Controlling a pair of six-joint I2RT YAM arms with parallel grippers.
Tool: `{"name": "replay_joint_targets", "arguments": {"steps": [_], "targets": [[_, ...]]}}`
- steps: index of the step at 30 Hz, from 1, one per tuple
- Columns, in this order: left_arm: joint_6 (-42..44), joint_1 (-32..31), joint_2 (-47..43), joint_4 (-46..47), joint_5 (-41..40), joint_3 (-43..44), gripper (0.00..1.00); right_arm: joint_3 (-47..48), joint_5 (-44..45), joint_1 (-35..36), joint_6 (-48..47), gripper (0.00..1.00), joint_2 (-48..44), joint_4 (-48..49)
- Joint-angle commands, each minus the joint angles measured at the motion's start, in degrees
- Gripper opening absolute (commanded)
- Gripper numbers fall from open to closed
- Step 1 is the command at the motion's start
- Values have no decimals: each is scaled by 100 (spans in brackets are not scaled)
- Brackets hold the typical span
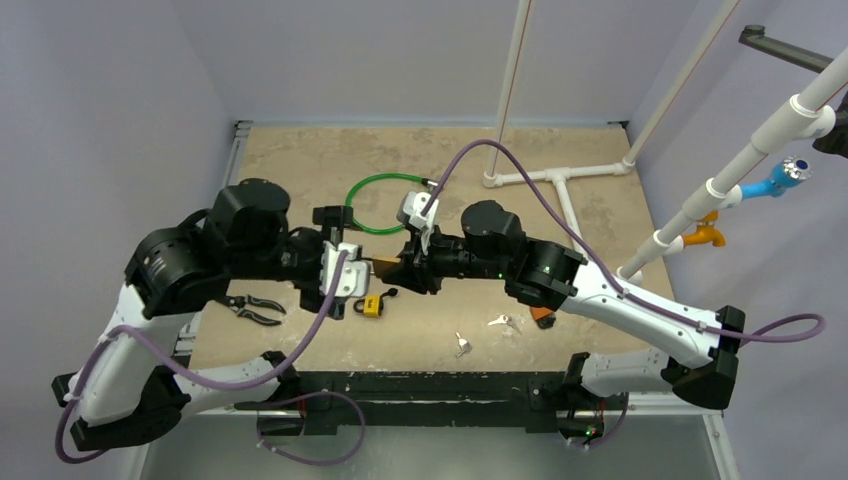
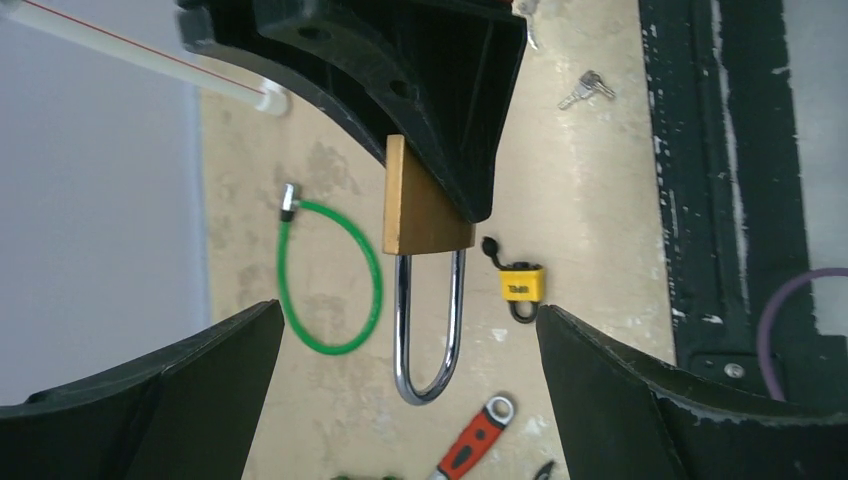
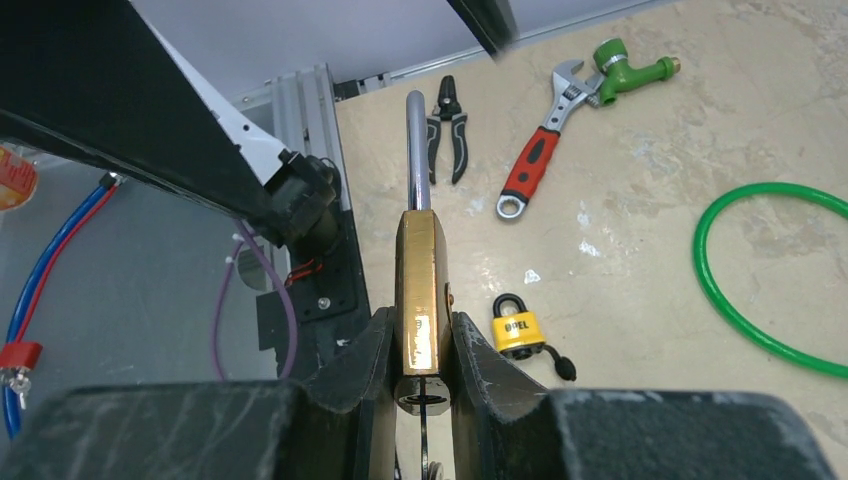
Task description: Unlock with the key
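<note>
A brass padlock (image 1: 385,267) with a long chrome shackle (image 2: 403,330) hangs in the air between the two arms. My right gripper (image 3: 422,330) is shut on its brass body (image 3: 420,280). A thin key (image 3: 424,452) sticks out of the keyhole at the body's end, between the right fingers. In the left wrist view both shackle legs reach the body (image 2: 420,215). My left gripper (image 2: 408,308) is open wide. Its fingers (image 2: 200,380) stand on either side of the shackle without touching it.
On the table lie a small yellow padlock (image 1: 372,305), a green cable loop (image 1: 385,205), loose keys (image 1: 462,343), black pliers (image 1: 255,308), a red-handled wrench (image 3: 535,160) and a green hose nozzle (image 3: 630,65). A white pipe frame (image 1: 560,180) stands at the back right.
</note>
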Motion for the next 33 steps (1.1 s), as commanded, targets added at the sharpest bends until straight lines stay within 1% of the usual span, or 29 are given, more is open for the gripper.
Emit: {"name": "replay_joint_targets", "arguments": {"steps": [1,3,5,8,9,14,17,20,22,23,26,29,30,31,33], "targets": [[-248,321,219,-573,941,84,99,557,-219,79,-294,0,-168,339],[-322,369,283,-577,1101,-16,98,585,-224,90,-315,0,-171,340],[-350,400,339,-566,1183,-123,94,620,-224,106,-345,0,-179,331],[-426,515,340,-360,1339,-287,85,635,-212,127,-371,0,-218,345],[-490,526,352,-299,1426,-313,83,637,-207,132,-378,0,-227,360],[-733,538,599,-282,1856,-163,62,547,-113,145,-380,0,-376,560],[-911,535,762,-233,2033,-83,55,431,-101,164,-305,0,-498,821],[-993,534,915,-217,2103,4,46,427,-104,224,-290,0,-511,887],[-982,534,1014,-266,2105,68,35,424,-92,254,-292,0,-516,896],[-988,537,1060,-284,2106,105,32,426,-92,266,-294,0,-515,905],[-1071,532,1134,-206,2156,169,29,471,-149,310,-312,0,-443,869],[-1108,534,1185,-117,2140,216,10,506,-213,349,-305,0,-371,893],[-1102,529,1208,-143,2115,244,5,527,-223,354,-303,0,-357,887],[-1073,535,1206,-169,2092,254,3,536,-240,360,-299,0,-348,881],[-1027,536,1171,-194,2069,233,0,542,-211,361,-293,12,-389,853]]}}
